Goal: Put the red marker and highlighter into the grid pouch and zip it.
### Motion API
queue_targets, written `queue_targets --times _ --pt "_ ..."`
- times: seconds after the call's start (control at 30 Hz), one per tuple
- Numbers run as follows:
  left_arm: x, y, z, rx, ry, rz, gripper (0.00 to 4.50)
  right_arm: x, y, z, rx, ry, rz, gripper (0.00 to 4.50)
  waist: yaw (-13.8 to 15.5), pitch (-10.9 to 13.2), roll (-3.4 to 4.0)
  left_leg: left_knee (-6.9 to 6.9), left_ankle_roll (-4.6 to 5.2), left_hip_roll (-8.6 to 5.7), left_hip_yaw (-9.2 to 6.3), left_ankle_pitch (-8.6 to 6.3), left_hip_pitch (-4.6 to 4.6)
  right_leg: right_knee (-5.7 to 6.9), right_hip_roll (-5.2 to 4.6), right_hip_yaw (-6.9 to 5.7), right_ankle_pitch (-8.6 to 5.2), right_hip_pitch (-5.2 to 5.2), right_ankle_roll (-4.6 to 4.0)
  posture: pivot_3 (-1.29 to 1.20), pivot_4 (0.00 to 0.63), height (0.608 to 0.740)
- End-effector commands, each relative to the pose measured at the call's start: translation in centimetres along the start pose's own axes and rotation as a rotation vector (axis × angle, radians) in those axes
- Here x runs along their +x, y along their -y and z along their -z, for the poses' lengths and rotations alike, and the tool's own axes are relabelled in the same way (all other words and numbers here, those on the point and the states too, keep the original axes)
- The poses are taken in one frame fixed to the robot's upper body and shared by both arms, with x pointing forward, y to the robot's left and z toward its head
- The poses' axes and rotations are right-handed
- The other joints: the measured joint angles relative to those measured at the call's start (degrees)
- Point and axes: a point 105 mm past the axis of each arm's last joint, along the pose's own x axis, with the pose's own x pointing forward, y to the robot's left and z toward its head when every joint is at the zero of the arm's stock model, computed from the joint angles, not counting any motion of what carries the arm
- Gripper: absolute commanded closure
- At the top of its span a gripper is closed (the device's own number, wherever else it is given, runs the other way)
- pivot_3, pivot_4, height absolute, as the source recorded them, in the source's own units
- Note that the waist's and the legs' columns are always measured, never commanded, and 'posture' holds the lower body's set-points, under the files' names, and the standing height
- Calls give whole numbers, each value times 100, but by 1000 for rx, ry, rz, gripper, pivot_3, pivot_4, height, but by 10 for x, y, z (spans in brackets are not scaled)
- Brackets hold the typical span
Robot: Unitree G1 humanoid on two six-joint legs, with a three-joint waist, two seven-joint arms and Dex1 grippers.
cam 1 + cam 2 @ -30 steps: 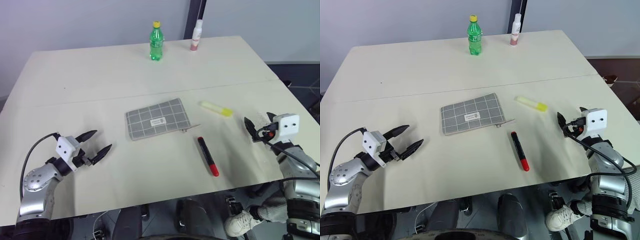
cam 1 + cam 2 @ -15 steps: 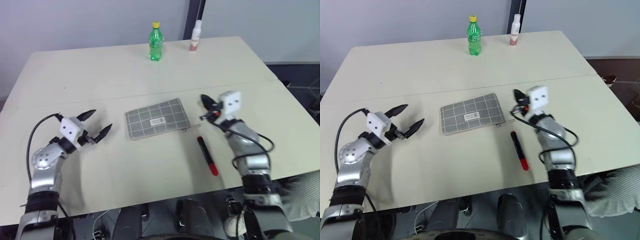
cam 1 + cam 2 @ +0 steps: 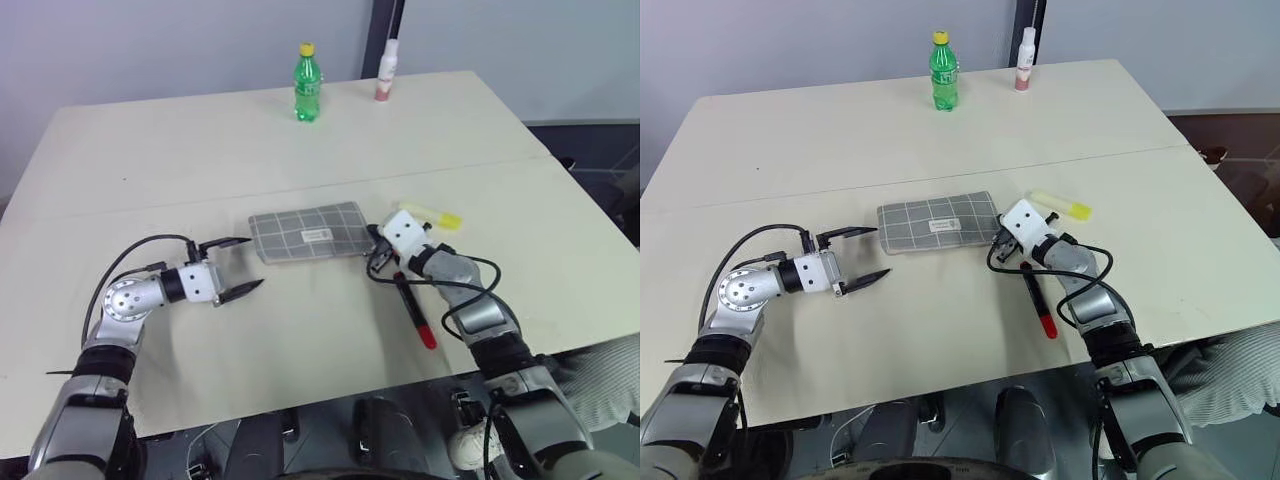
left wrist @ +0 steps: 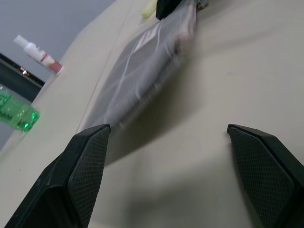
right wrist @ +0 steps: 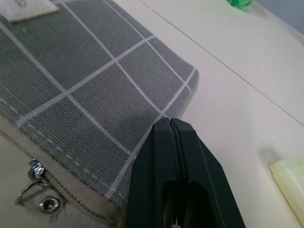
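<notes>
The right fingers are closed on the right-hand corner of the grid pouch near its zipper end. The left fingers stand spread wide with nothing between them, low over the desk just beside the pouch's left edge.

The pouch is raised off the desk at the centre of the frame. The red marker lies just below and right of it, partly under the right arm, and the highlighter sits to the upper right, close to the pouch's corner.

The step in hand looks like getting the pouch open. To do it well, I'd have the left fingers pin the pouch's near-left edge so the fabric cannot slide, while the right ones part and take the little metal ring, then draw it along the zipper line rather than upward.

The right wrist view shows that ring and a rivet at the pouch's seam, too small to make out from the head views. The head views in turn show both pens, and a green bottle at the desk's far edge.
</notes>
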Motion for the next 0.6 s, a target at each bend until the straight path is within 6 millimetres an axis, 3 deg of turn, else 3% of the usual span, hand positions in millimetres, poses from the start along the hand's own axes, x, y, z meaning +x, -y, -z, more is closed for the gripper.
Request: queue_targets --times 0.03,0.2,0.4,0.5,0.6 --pt "9 -4 3 24 -14 -25 330 3 -10 -8 -6 22 -24 4478 4 -3 -3 1 0 0 0 0 0 0 0 0 1 0 -2 0 150 740" --pt "22 -7 0 39 12 -56 330 4 -14 -12 -2 33 -34 4478 3 -4 -3 3 2 0 3 -1 0 0 -2 0 3 -1 -4 0 150 740" --pt "35 7 -1 36 29 9 330 2 -13 -11 2 33 -27 4478 16 -4 -4 4 3 0 3 -1 -1 0 -2 0 4 0 -3 0 150 740" --pt "39 13 -1 18 38 46 1148 2 -13 -12 1 36 -26 4500 21 -4 -4 10 5 -1 4 -3 -1 -1 -3 -1 4 3 -3 0 150 740" --pt "40 12 1 -4 24 32 2591 2 -13 -13 1 38 -24 4500 16 -5 -3 10 10 -2 6 -6 -2 -4 -5 -1 3 2 -4 0 150 740"
